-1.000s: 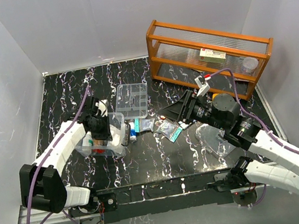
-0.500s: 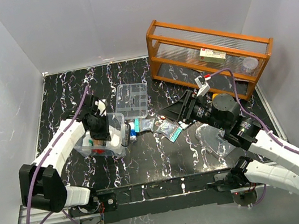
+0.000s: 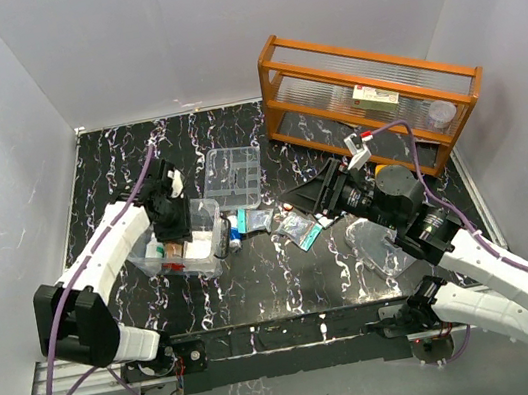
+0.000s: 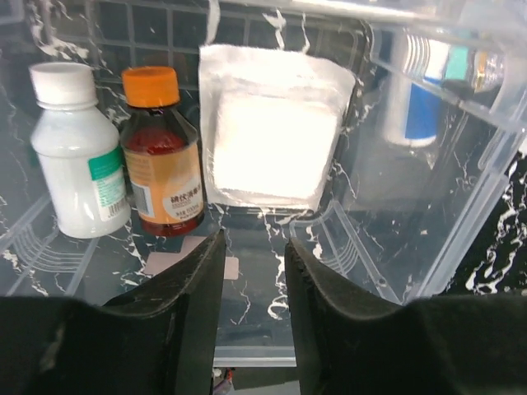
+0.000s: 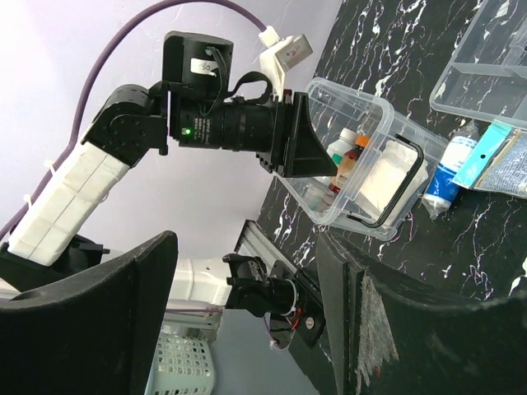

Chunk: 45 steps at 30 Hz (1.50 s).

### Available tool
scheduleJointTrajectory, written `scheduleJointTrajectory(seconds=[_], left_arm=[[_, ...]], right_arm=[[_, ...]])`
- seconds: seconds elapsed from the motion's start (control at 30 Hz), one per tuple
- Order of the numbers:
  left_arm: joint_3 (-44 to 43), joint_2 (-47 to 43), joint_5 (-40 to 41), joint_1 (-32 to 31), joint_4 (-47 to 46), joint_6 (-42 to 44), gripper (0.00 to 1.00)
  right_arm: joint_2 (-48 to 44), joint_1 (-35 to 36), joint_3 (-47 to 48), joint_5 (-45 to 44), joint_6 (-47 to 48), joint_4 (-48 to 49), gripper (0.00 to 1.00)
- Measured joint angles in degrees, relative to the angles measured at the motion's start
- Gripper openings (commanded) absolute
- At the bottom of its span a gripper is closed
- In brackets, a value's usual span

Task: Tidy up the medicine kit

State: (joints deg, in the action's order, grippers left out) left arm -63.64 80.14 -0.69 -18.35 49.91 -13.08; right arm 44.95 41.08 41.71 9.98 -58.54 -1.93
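Kit | we find the medicine kit box [image 3: 187, 241] on the desk [image 3: 257, 275], left side | left fingers [image 4: 221, 276] | parted, empty, above the gauze pad [image 4: 272, 136] inside it | right fingers [image 3: 306, 196] | spread wide, empty, mid-desk.

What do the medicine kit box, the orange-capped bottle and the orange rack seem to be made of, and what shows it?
Medicine kit box: clear glossy plastic, probably; the marbled table shows through its walls.
Orange-capped bottle: translucent brown, plastic or glass, unclear; reddish liquid shows inside.
Orange rack: likely varnished wood frame with ribbed clear panels.
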Motion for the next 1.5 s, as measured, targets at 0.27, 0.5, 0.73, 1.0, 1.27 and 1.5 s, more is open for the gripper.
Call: scheduleJointTrajectory(seconds=[0.27,0.5,0.73,1.0,1.27,1.5], left_arm=[[1.42,-2.05,6.51,-0.04,-9.75,-4.33,0.32],[8.7,-2.43,12.57,-0.07,-18.38,-6.69,0.28],[11.91,0.24,16.94,-0.04,-23.78,-4.66,0.37],[12.2,3.8,16.65,-0.04,-26.49,-1.27,0.35],[12.07,5.95,16.85,-0.15,-25.75,-0.15,0.16],[11.96,5.9,18.01,-0.15,-25.03,0.68,0.17]], right_arm=[[-0.48,0.0,-0.37,-1.11,-0.09,-0.09,0.66],[-1.55,0.0,-1.44,-2.19,-0.11,-0.22,0.66],[-1.7,0.0,-2.21,-2.54,-0.15,-1.03,0.66],[-1.84,0.0,-2.23,-2.58,-0.26,-1.03,0.66],[-1.84,0.0,-2.23,-2.6,-0.33,-1.03,0.66],[-1.84,0.0,-2.25,-2.64,-0.48,-1.03,0.66]])
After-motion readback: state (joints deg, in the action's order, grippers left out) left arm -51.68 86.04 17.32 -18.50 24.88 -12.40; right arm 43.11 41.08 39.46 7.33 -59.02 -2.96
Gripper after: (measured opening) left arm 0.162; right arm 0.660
